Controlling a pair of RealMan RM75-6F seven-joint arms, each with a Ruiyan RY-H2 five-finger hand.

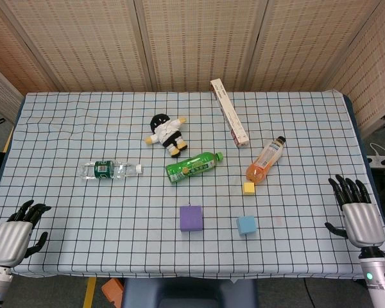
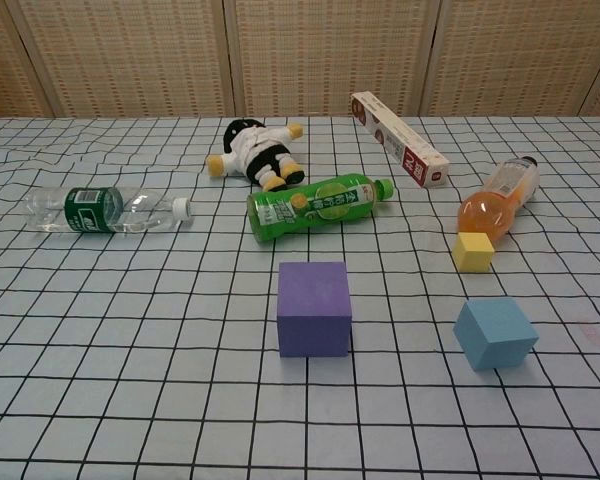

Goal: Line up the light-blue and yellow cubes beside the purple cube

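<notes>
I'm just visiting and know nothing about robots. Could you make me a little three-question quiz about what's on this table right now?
1. True or false: the yellow cube lies right beside the orange bottle.
2. Which cube sits closest to the purple cube? A) light-blue cube B) yellow cube C) neither, both touch it
3. What is each hand holding: the left hand and the right hand?

Key
1. True.
2. A; it lies to the purple cube's right, with a clear gap.
3. Nothing; both rest open at the table's near corners.
</notes>
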